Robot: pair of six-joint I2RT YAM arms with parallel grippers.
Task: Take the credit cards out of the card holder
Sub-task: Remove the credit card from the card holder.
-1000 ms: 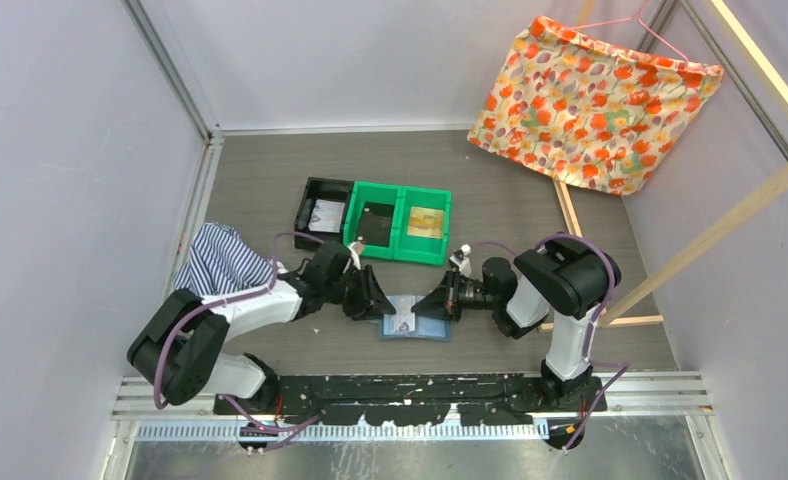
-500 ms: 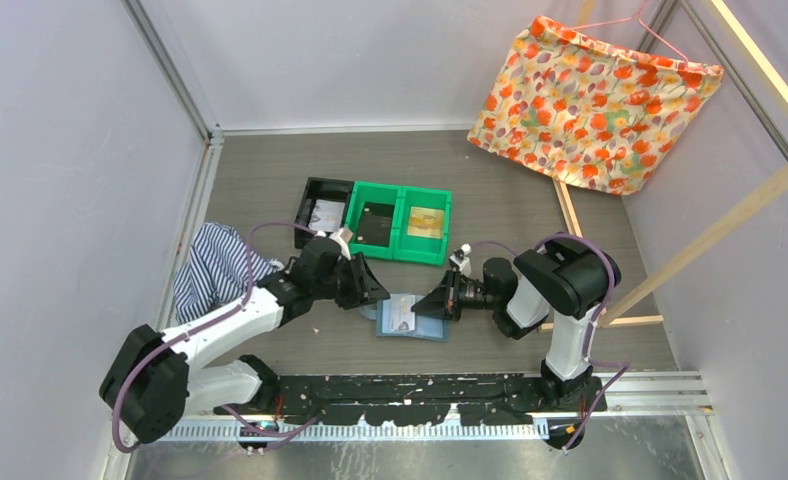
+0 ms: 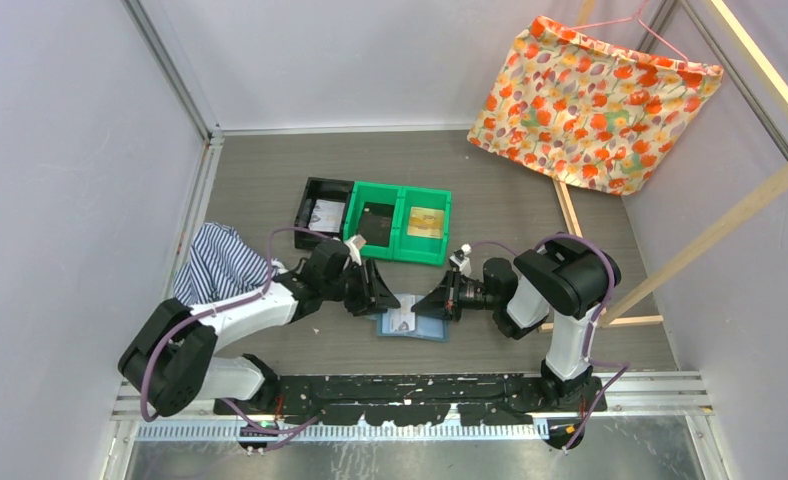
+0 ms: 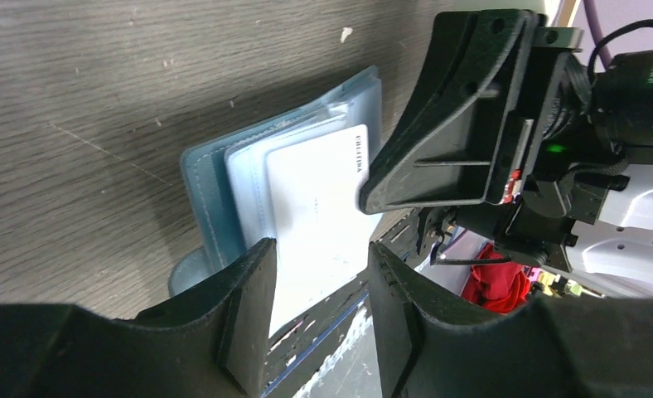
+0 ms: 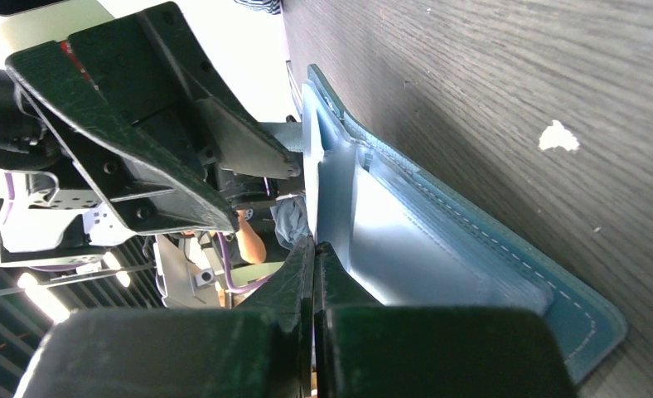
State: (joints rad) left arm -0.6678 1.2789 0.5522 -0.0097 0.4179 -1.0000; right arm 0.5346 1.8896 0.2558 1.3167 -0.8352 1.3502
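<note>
The left gripper point(image 4: 319, 257), jaws apart, straddles the near short end of the whitish credit card point(image 4: 315, 199), whose long axis runs straight away along the open card holder point(image 4: 203, 191), whose inner sleeve the right gripper point(image 5: 313, 245), fingers together, holds up off the table.

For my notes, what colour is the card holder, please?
The card holder is teal-blue, paler inside; best in the left wrist view.
</note>
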